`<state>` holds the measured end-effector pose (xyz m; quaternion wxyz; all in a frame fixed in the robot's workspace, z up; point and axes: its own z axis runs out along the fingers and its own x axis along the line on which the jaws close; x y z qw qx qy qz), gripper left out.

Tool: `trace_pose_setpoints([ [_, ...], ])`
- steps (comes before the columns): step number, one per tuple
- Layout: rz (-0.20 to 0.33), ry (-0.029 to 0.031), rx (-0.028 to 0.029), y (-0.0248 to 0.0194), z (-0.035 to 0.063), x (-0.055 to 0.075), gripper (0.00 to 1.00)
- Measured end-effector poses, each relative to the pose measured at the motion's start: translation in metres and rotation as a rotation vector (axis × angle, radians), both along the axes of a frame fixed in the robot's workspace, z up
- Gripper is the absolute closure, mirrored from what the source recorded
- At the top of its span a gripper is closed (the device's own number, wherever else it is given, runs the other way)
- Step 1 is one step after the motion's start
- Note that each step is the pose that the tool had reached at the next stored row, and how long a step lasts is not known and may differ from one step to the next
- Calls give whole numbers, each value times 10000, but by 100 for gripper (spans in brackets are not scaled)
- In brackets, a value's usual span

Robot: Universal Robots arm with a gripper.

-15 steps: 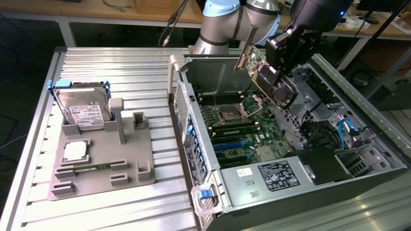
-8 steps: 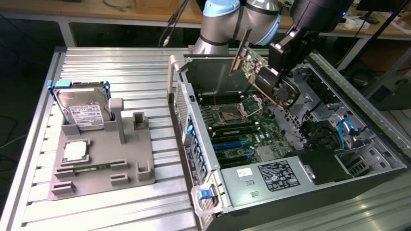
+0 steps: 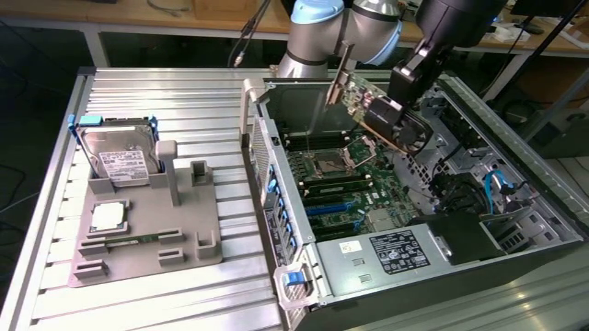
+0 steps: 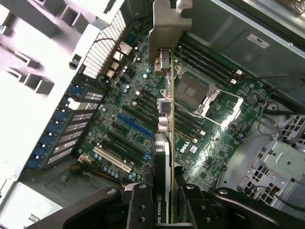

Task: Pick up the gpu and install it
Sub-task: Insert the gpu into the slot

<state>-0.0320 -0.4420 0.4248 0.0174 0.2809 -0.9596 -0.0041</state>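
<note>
Scene report, read across the exterior view from its left to its right.

1. Grey fixture [image 3: 138, 255] on the slatted table. The hard drive [image 3: 120, 162] stands on edge in its cradle, and a processor chip [image 3: 109, 216] lies flat in its recess. I judge both are parked this way so they can be reached from above. Neither is touched.

2. Computer case [image 3: 262, 158], lying on its side with the panel off. This leaves the motherboard [image 3: 345, 189] facing up and open to a descent from above. The processor socket [image 3: 329, 164] is uncovered, and the blue expansion slot [image 4: 133, 125] shows bare.

3. The gpu [image 3: 377, 110] is off the table and in the air over the motherboard's far end, well clear of the slots. It is tilted, with its silver bracket [image 3: 338, 72] toward the case's rear wall. In the wrist view I see the card edge-on [image 4: 164, 109], its bracket [image 4: 169, 28] pointing away from the camera.

4. The gripper [image 3: 394, 103] is clamped narrowly across the gpu's black cooler, one finger [image 4: 138, 207] on each face. I judge this grip keeps the connector edge free. The card is not yet seated.
</note>
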Motion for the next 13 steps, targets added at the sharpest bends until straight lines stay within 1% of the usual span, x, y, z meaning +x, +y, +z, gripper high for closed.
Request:
trace_pose_setpoints([
  [13, 2540, 0, 0, 0, -22, 7, 73],
])
